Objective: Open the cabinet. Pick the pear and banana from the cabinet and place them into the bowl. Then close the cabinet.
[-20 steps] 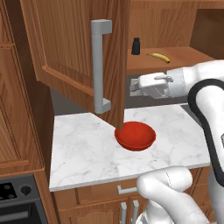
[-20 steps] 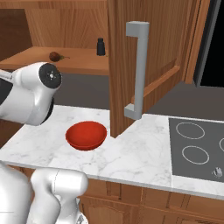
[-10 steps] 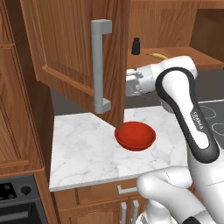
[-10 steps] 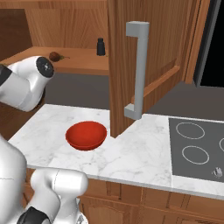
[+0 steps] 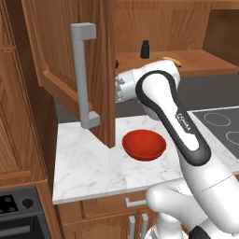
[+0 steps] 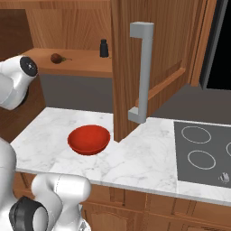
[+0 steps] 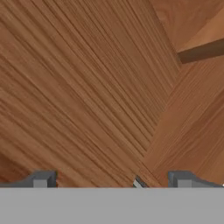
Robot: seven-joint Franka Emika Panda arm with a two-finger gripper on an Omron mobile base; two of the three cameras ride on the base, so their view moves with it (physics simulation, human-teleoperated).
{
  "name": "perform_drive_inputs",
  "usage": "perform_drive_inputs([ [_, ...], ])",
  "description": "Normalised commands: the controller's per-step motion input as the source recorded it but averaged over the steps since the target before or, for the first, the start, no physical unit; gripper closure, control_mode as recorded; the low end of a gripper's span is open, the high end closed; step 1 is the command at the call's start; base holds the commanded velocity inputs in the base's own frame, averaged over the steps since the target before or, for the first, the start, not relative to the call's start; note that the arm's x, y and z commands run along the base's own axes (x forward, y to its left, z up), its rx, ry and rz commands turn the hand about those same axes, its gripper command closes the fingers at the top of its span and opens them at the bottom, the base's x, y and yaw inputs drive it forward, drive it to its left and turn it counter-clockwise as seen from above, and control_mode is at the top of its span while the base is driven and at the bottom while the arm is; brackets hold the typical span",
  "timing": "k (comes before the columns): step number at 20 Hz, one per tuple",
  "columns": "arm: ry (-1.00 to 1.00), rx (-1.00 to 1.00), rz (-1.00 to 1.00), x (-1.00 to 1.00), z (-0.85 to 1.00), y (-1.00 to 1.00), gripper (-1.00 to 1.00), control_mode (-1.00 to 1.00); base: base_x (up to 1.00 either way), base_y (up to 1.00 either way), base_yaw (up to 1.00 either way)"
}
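End effector (image 7: 111, 183) fingers are held wide apart, empty, close to the cabinet (image 5: 70, 51) door wood. Pear (image 6: 56, 58) and banana (image 5: 169, 59) are seen upper on the shelf; bowl (image 5: 144, 144) at center table. The door could be bumped.

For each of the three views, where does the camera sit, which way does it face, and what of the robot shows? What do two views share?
Left base view: behind the arm's left, facing forward and down at the open reddish-brown wall cabinet; white arm rising lower right.
Right base view: behind its right, same counter; arm parts at left.
Hand view: on the hand, facing wood close up; dark finger tips wide apart.
Shared by both base views: glossy red bowl, small black bottle, marble counter.
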Motion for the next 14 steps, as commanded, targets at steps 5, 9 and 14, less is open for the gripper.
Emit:
perform_drive_inputs([
  [5,0.01,0.0,0.0,0.0,0.01,0.01,-1.0,-1.0,0.0,0.0,0.0],
  [9,-0.07,0.01,-0.11,0.0,0.31,-0.41,-1.0,-1.0,0.0,0.0,0.0],
  [14,-0.11,-0.01,-0.25,0.0,0.33,-0.49,-1.0,-1.0,0.0,0.0,0.0],
])
